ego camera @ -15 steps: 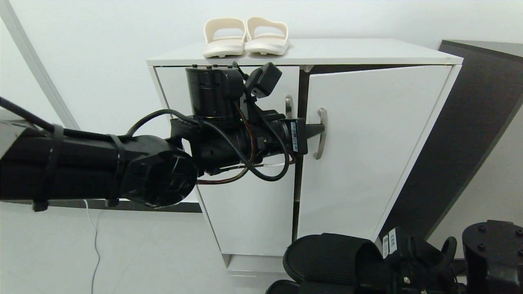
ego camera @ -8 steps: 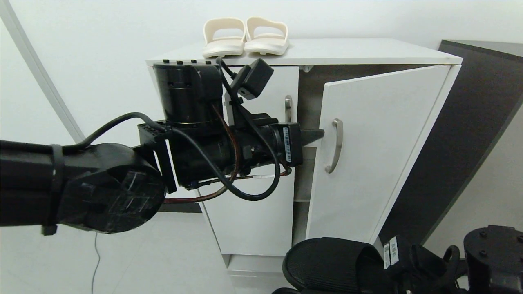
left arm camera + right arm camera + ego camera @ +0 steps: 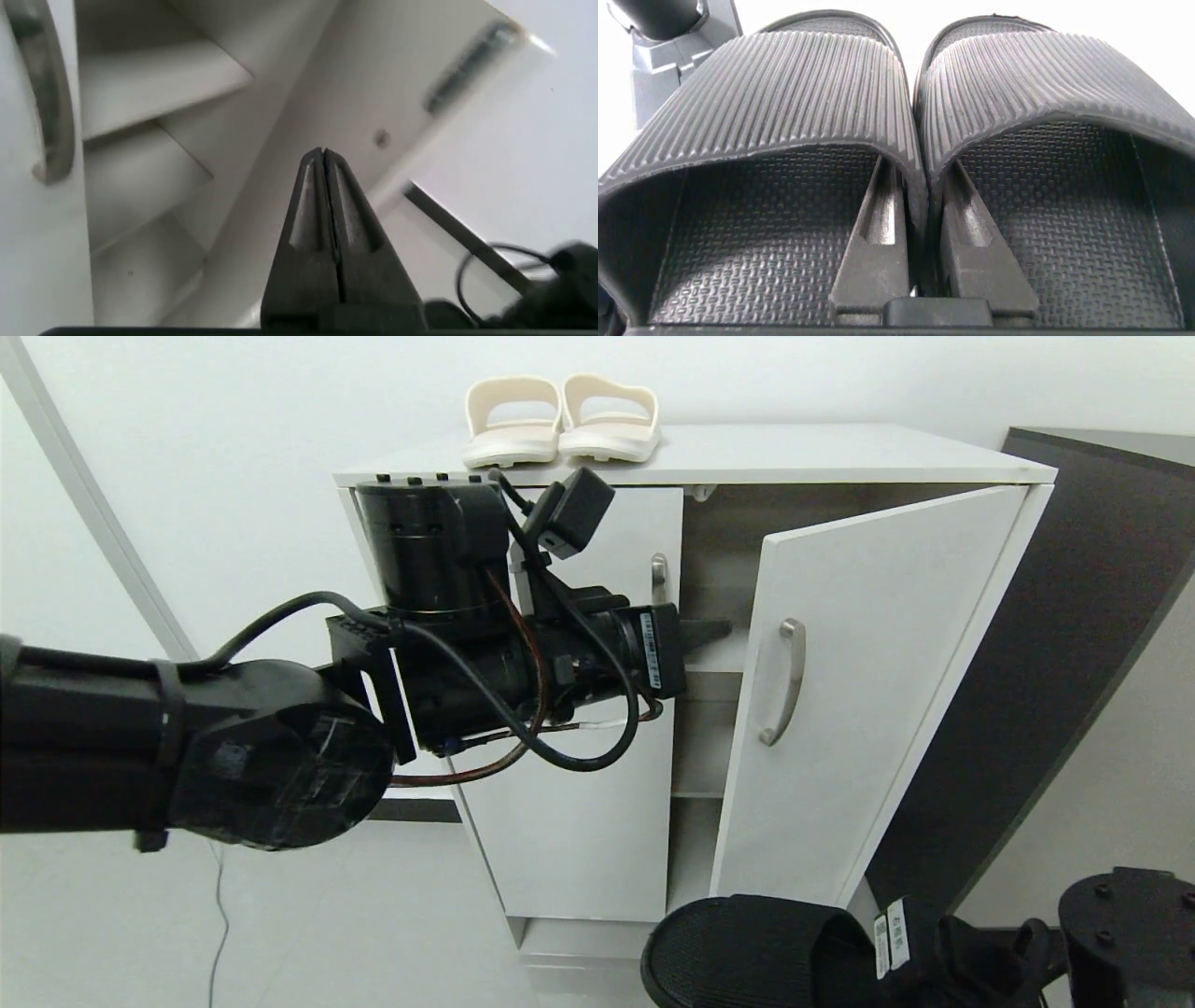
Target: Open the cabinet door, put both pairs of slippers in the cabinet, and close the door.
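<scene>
The cabinet shows smooth white panels, matt, with a faint sheen across the door. Its handle is brushed metal, satin. The cream slippers look smooth, matt and foamy. The black slippers are rubbery, with ribbed straps and finely pebbled footbeds. The left gripper has matt black plastic jaws.

I can't read any words or numbers here. A white sticker sits on the black body of the left tool. It has tiny dark marks, too small to make out. Two more white stickers sit side by side on the right tool, next to the black slippers. Their print is too small too.
</scene>
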Available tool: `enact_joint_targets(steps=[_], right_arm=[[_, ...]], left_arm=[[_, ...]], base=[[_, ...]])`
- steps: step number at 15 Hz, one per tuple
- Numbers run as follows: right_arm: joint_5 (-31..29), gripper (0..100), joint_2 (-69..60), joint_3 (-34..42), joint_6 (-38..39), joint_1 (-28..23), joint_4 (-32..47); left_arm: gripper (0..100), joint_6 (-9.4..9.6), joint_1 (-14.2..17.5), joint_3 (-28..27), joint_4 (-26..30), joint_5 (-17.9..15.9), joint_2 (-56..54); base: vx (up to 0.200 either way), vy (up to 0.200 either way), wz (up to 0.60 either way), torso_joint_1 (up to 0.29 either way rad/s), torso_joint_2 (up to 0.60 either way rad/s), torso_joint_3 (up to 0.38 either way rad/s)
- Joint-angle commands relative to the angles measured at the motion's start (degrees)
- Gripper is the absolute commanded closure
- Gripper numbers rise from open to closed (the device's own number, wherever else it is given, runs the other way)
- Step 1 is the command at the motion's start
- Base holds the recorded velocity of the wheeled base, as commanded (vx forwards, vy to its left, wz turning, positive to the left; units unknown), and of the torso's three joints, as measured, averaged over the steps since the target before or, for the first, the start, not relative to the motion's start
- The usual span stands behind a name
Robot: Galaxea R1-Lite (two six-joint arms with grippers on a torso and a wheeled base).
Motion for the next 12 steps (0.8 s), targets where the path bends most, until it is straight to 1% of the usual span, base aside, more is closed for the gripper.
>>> enact_joint_targets(steps=[1, 3, 4, 6, 9, 10, 11, 12], right_arm=[[0.04, 100, 0.04, 0.03, -0.01, 0.40, 0.00], [-0.05, 100, 0.22, 0.11, -0.01, 0.84, 0.08], [-0.05, 100, 0.22, 0.29, -0.01, 1.01, 0.08], [0.04, 100, 0.13, 1.08, -0.01, 1.72, 0.00], [0.04, 100, 0.40, 1.17, -0.01, 1.89, 0.08], [0.04, 100, 0.48, 1.17, -0.01, 1.98, 0.08], [0.04, 100, 0.48, 1.43, -0.01, 2.42, 0.08], [-0.05, 100, 0.40, 1.61, -0.01, 2.77, 0.08]], left_arm=[[100, -0.02, 0.45, -2.82, -1.00, 0.01, 4.37], [100, -0.19, 1.51, -4.57, -1.18, -0.17, 6.22], [100, -0.63, 2.12, -5.28, -1.18, -0.26, 6.92], [100, -3.62, 3.18, -5.98, -1.26, -0.34, 7.63], [100, -4.15, 3.27, -7.04, -1.26, -0.26, 8.24], [100, -4.59, 3.35, -7.56, -1.26, 0.01, 8.68], [100, -5.56, 3.35, -8.88, -1.26, 0.09, 9.56], [100, -5.73, 3.35, -9.76, -1.26, 0.09, 10.26]], base=[[0.000, 0.000, 0.00, 0.000, 0.00, 0.000], [0.000, 0.000, 0.00, 0.000, 0.00, 0.000], [0.000, 0.000, 0.00, 0.000, 0.00, 0.000], [0.000, 0.000, 0.00, 0.000, 0.00, 0.000], [0.000, 0.000, 0.00, 0.000, 0.00, 0.000], [-0.200, 0.000, 0.00, 0.002, 0.00, 0.002], [-0.200, 0.000, 0.00, 0.007, 0.00, 0.007], [-0.200, 0.000, 0.00, 0.007, 0.01, 0.002]])
